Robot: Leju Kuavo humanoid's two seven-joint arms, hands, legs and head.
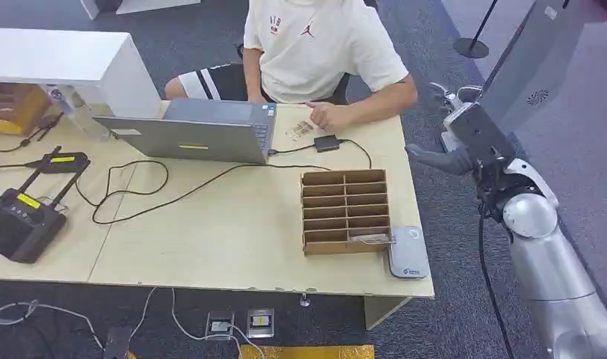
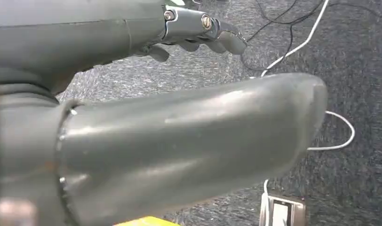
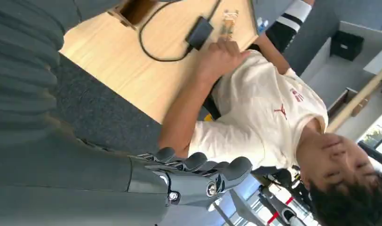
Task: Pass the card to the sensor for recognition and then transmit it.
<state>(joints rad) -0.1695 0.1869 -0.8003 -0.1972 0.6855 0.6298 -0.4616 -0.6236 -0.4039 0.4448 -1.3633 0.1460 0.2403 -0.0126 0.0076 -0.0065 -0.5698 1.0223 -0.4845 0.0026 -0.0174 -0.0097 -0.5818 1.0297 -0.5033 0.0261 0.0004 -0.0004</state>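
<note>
Sitting on the pale wooden desk (image 1: 233, 232) near its right edge is a brown cardboard organizer box with rows of slots (image 1: 346, 211), and a pale flat card (image 1: 372, 239) lies in its nearest row, poking toward the grey flat sensor pad (image 1: 406, 253) that's touching the box's near right corner. Nothing is holding the card.

The right hand (image 1: 446, 153) is up in the air off the desk's right side, over the dark carpet, well apart from the box and the sensor. From its wrist view the dark fingers (image 3: 198, 162) are curled in a bit next to each other with nothing in them; can't really tell how far the thumb stands off, so I can't call it spread or closed.

The left hand (image 2: 198, 35) hangs low over the grey carpet with white cables running under it, fingers (image 2: 226, 41) lightly bent, slightly apart, empty.

A person in a cream T-shirt (image 1: 315, 45) sits at the far side, one hand (image 1: 327, 116) resting on the desk beside a small black adapter box (image 1: 326, 142) with a cable. A grey open laptop (image 1: 192, 134) is left of that, and a black device with antennas (image 1: 20, 221) sits at the near left corner.
</note>
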